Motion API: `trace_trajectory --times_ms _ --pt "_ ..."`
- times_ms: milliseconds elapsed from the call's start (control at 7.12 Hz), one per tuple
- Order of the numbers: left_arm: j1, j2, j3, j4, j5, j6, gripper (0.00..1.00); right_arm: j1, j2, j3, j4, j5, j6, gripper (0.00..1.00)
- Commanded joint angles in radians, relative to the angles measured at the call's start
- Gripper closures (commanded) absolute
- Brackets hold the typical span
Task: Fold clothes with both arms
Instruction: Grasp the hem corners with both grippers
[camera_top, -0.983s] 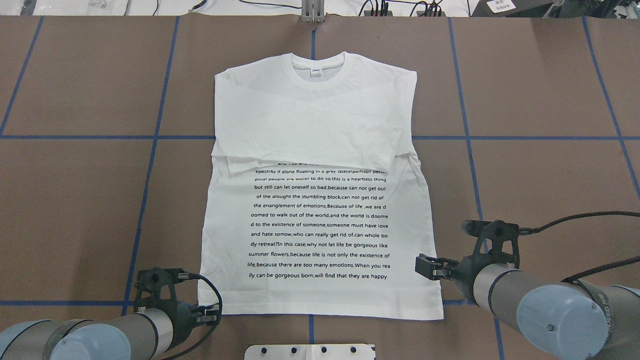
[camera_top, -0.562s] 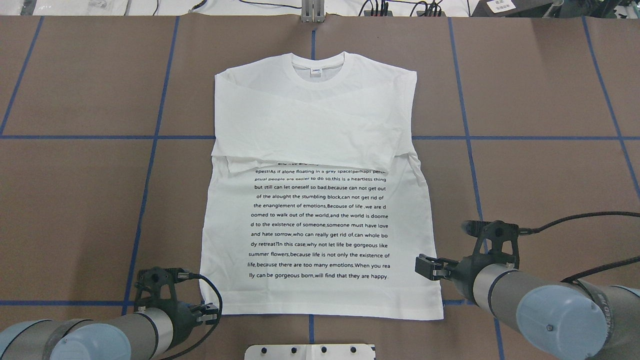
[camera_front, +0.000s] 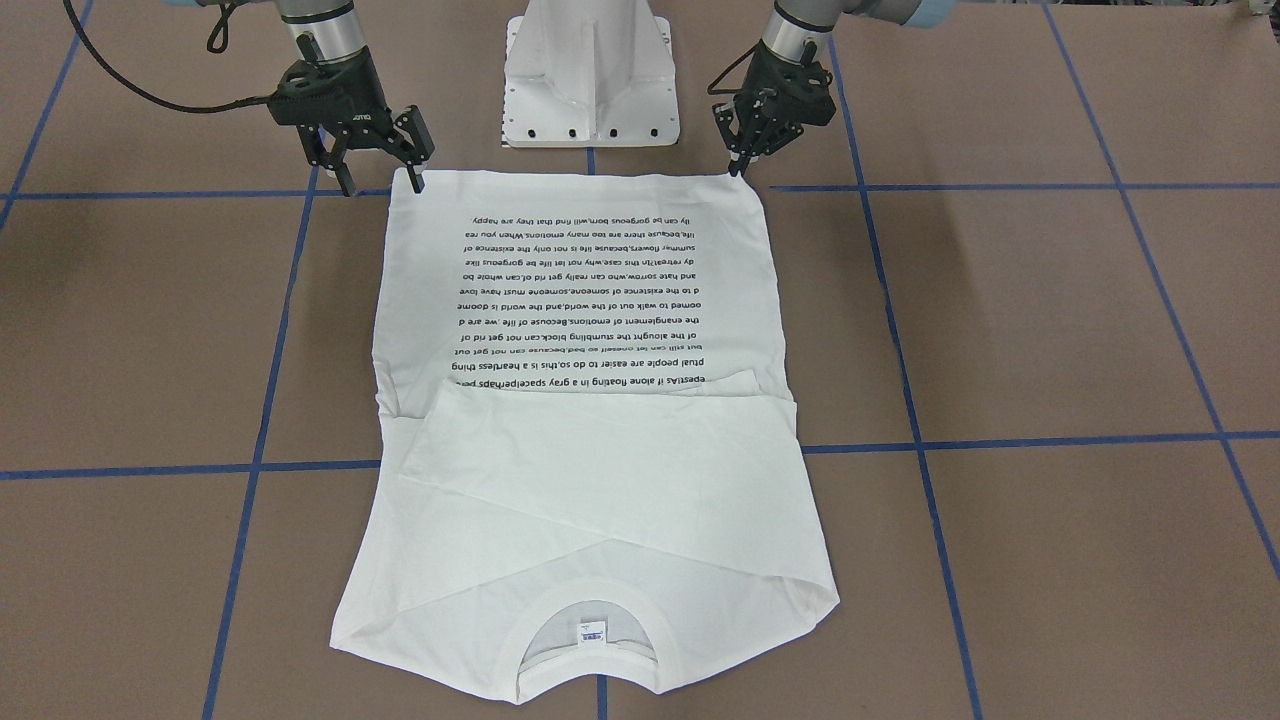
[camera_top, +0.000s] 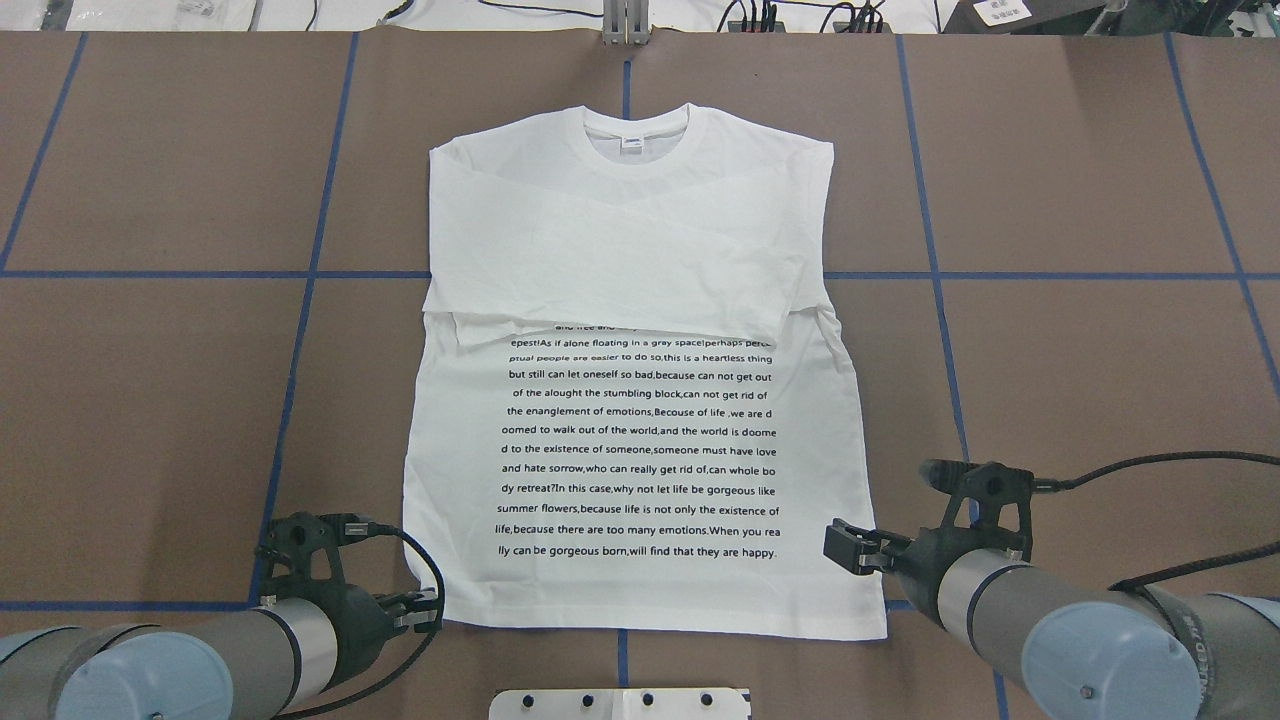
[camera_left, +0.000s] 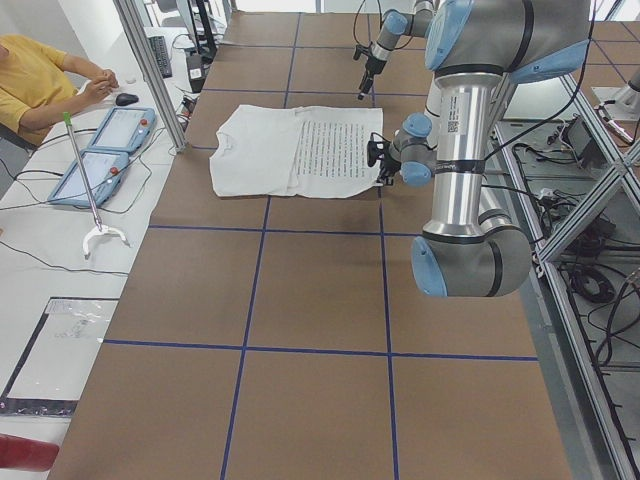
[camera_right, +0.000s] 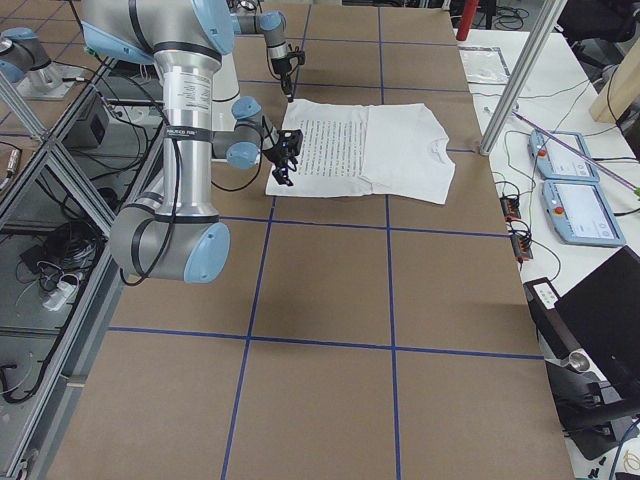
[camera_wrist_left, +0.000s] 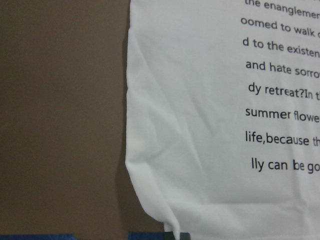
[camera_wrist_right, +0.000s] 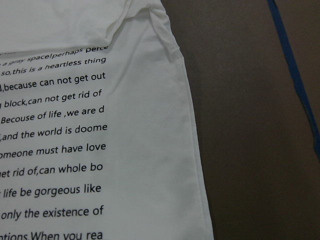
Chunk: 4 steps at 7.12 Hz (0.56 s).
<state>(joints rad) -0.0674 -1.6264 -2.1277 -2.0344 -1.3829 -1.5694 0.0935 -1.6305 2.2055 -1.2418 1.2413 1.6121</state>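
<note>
The white T-shirt (camera_top: 640, 440) lies flat on the brown table, print side up, with its sleeves folded across the chest and its collar (camera_top: 637, 140) at the far side. My left gripper (camera_top: 425, 612) is at the hem's near left corner. Its fingers look closed on that corner (camera_front: 742, 172), which curls up in the left wrist view (camera_wrist_left: 160, 210). My right gripper (camera_front: 380, 178) is open at the hem's other near corner, with one finger above the cloth and one above the bare table. It also shows in the overhead view (camera_top: 866, 553). The right wrist view shows the shirt's side edge (camera_wrist_right: 190, 150) and part of the print.
The white metal pedestal (camera_front: 590, 80) stands at the table's near edge between the arms. Blue tape lines (camera_top: 300, 330) grid the brown table. An operator (camera_left: 40, 75) and tablets (camera_left: 100, 150) are beyond the far side.
My left gripper has moved slightly inward at the hem corner, and that corner is now drawn in and rounded. My right gripper has shifted a little toward the near edge.
</note>
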Motion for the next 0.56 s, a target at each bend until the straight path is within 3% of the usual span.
trace_trajectory --times_ms 0,140,281,421 --pt "-0.005 -0.001 -0.035 -0.003 -0.004 -0.001 1.0 -0.107 -0.002 -0.003 0.01 -0.135 0.104 0.01" --pt "-0.008 -0.01 -0.037 -0.004 -0.005 -0.001 1.0 -0.171 -0.021 -0.018 0.01 -0.211 0.139 0.11" --pt "-0.006 -0.016 -0.037 -0.004 -0.008 -0.001 1.0 -0.205 -0.022 -0.042 0.01 -0.264 0.188 0.35" --pt "-0.008 -0.026 -0.037 -0.004 -0.008 -0.001 1.0 -0.216 -0.022 -0.059 0.01 -0.276 0.192 0.36"
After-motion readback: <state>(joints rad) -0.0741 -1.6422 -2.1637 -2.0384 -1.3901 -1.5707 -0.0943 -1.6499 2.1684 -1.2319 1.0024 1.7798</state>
